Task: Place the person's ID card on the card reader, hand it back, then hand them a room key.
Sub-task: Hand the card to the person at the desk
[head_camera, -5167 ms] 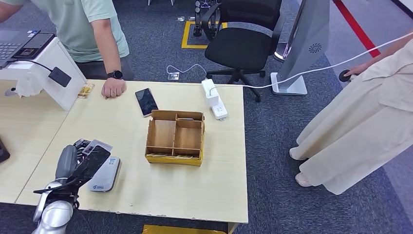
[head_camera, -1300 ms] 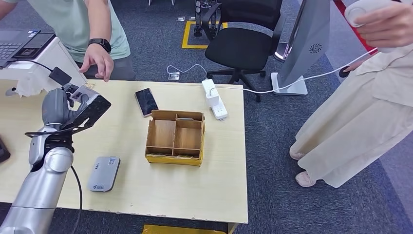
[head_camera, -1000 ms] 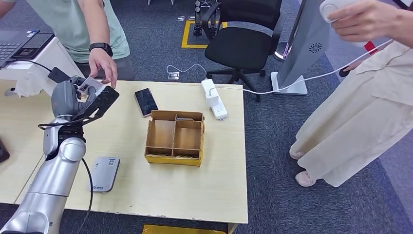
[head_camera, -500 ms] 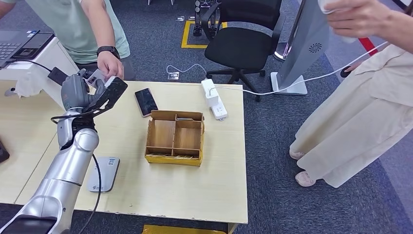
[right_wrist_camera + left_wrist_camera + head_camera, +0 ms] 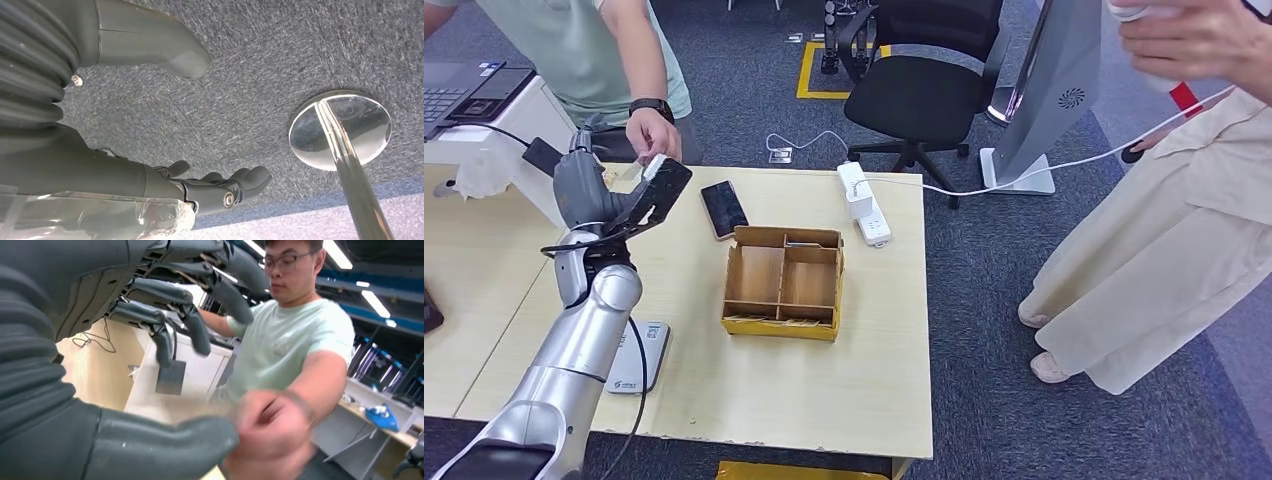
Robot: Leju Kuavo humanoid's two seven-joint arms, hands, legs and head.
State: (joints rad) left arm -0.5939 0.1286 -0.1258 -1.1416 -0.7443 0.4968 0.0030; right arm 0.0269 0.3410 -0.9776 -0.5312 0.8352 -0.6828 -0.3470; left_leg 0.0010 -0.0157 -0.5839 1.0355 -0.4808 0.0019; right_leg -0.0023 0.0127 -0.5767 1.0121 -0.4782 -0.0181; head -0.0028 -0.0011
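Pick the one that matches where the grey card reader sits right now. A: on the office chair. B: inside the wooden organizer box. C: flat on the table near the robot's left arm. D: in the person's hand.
C: the card reader lies flat on the table, beside the robot's left forearm and apart from the wooden organizer box.

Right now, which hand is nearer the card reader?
Left. The left hand is raised over the table beyond the card reader; the right hand hangs over the carpet.

Head view looks down; wrist views sit close behind each hand.
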